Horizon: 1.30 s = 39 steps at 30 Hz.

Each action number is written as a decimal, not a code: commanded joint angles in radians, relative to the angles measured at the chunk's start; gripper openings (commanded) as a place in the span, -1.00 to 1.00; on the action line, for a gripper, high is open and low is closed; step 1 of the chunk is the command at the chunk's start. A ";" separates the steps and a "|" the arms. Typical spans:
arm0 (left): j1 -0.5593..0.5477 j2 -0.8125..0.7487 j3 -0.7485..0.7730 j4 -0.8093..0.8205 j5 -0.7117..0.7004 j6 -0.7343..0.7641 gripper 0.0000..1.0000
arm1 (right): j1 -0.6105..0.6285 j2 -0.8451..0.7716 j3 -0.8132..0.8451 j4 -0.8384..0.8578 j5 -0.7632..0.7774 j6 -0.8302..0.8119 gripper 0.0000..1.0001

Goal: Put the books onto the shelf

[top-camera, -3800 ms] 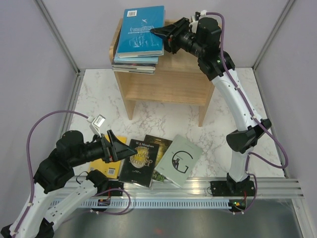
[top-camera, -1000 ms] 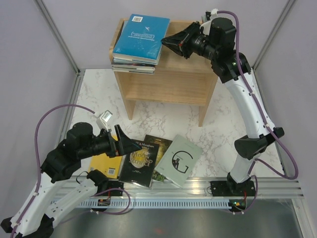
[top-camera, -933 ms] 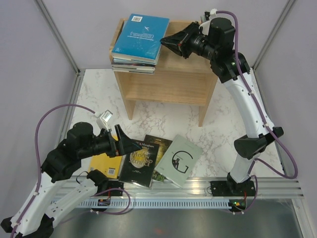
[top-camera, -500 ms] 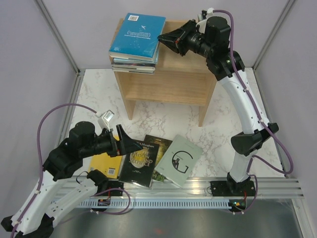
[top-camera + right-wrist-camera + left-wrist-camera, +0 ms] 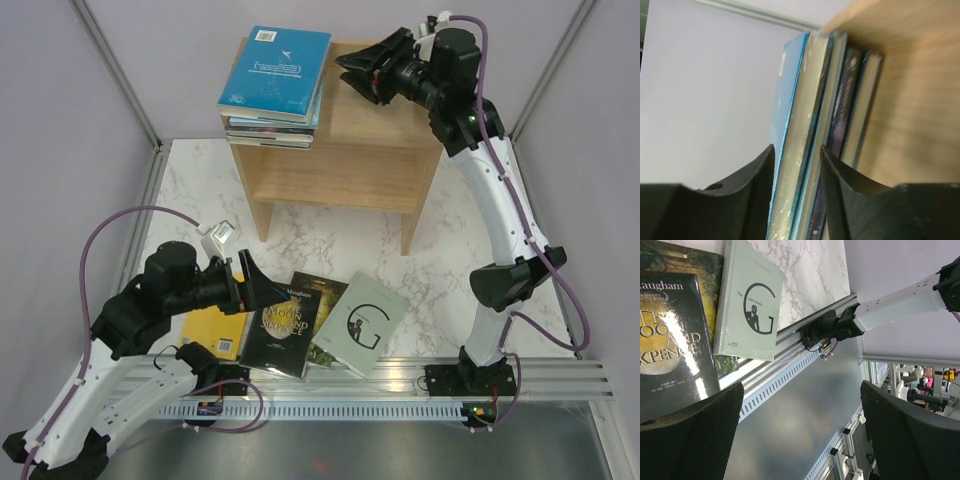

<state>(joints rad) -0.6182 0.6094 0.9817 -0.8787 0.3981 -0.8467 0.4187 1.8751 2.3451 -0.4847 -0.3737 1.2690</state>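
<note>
Your right claw (image 5: 796,151) is up at the top tier of the light natural-wood two-tier shelf (image 5: 365,125). Its two black fingers stand part-way apart with nothing pinched between them. Straight ahead of it, just beside the fingertips, lies the stack of thin paperbacks topped by a teal-blue cover (image 5: 275,70), flat on the end of that tier ahead of the claw. From the wrist view you're looking at the stack's page edges, with bare wood beside them. Whether the fingertips touch the stack, I can't tell.

Down low, your left claw (image 5: 262,292) is spread wide and carries nothing. It hovers over the white marble bench (image 5: 440,250), pointing along the row of books lying flat there. Right under it is the black paperback with a gold title (image 5: 275,335). Back toward the wrist, the yellow paperback (image 5: 212,330) peeks out from under the arm. Past the black one comes the green illustrated paperback (image 5: 695,262), mostly covered by its neighbours. Farthest from the claw lies the pale grey-green paperback with a big letter G (image 5: 747,300), its near corner reaching the aluminium rail (image 5: 780,375) at the bench's near edge.
</note>
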 commanded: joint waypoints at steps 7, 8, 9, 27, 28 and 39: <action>0.003 0.050 0.034 0.046 0.016 0.057 1.00 | -0.251 -0.201 -0.082 0.153 -0.106 0.006 0.22; 0.003 0.058 0.037 0.047 0.019 0.061 0.99 | -0.258 -0.229 -0.087 0.158 -0.117 0.000 0.24; 0.003 0.076 0.046 0.047 0.024 0.070 1.00 | -0.259 -0.243 -0.099 0.158 -0.129 -0.034 0.30; -0.026 0.352 -0.095 0.202 0.136 0.253 0.99 | -0.256 -1.208 -1.396 -0.399 -0.111 -0.436 0.96; -0.029 0.383 -0.104 0.255 0.142 0.259 1.00 | -0.256 -1.258 -1.455 -0.397 -0.135 -0.425 0.96; -0.083 0.831 -0.048 0.455 0.148 0.368 0.99 | -0.256 -1.412 -1.918 -0.353 -0.133 -0.306 0.96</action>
<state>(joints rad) -0.6811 1.3853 0.8795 -0.5259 0.5304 -0.5583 0.1635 0.4801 0.4938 -0.8703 -0.4927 0.9131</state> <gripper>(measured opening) 0.996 0.981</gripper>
